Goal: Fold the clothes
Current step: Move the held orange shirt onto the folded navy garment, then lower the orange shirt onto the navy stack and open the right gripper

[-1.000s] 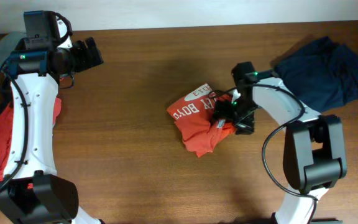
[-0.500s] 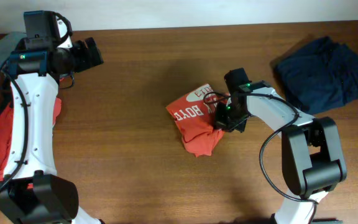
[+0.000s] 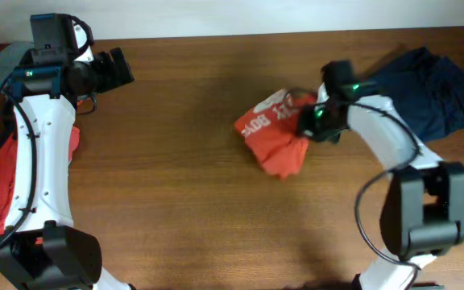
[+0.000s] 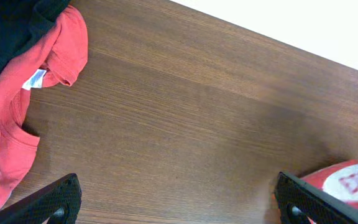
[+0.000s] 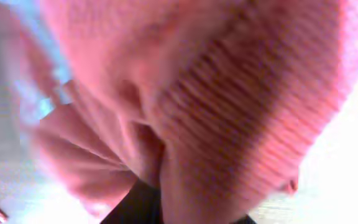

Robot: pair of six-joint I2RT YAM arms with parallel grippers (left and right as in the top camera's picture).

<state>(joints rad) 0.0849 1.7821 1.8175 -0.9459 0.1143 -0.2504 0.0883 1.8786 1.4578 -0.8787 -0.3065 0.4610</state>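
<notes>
The orange-red T-shirt point(image 3: 274, 135) with white lettering is bunched up mid-table. My right gripper point(image 3: 309, 124) is shut on its right edge, and the cloth hangs in a wad to the left of the jaws. In the right wrist view the orange-red fabric point(image 5: 216, 93) fills the frame and hides the fingers. My left gripper point(image 3: 119, 68) is far off at the back left, open and empty. In the left wrist view its fingers point(image 4: 55, 199) stand wide over bare wood, with the T-shirt point(image 4: 347, 183) peeking in at the lower right.
A navy garment point(image 3: 422, 87) lies at the back right, close to the right arm. At the left edge lies a heap with another orange-red shirt point(image 4: 11, 124), a black piece point(image 4: 5, 25) and a grey piece point(image 3: 2, 58). The table's far edge runs along the top.
My right gripper closed on the T-shirt, then pulled it to the right and toward the back; the shirt bunched and shifted with it. The left arm stayed still.
</notes>
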